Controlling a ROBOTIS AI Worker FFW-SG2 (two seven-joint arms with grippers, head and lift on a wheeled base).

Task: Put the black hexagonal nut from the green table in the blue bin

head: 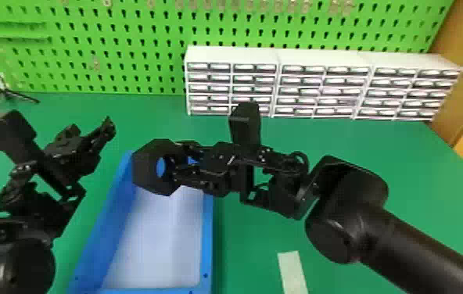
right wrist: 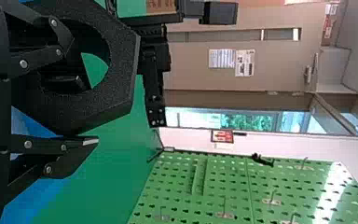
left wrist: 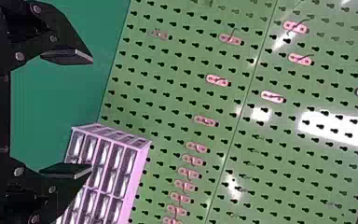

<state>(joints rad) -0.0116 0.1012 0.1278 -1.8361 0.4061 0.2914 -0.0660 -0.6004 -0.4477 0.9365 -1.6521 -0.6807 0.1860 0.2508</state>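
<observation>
The black hexagonal nut (head: 145, 171) is held up over the far end of the blue bin (head: 207, 250), with my right gripper (head: 180, 164) shut on its ring. In the right wrist view, one finger of my right gripper (right wrist: 80, 113) passes into the hole of the nut (right wrist: 121, 77) and the other presses its outer side. The blue bin (right wrist: 44, 205) shows behind them. My left gripper (head: 90, 132) is left of the bin, above the table, open and holding nothing. In the left wrist view, the fingers of my left gripper (left wrist: 77, 113) stand wide apart.
White drawer cabinets (head: 324, 58) stand along the back of the green table (head: 402, 187), before a green pegboard (head: 125, 51). A small black tripod (head: 6, 94) is at the back left. A pale strip (head: 292, 273) lies right of the bin.
</observation>
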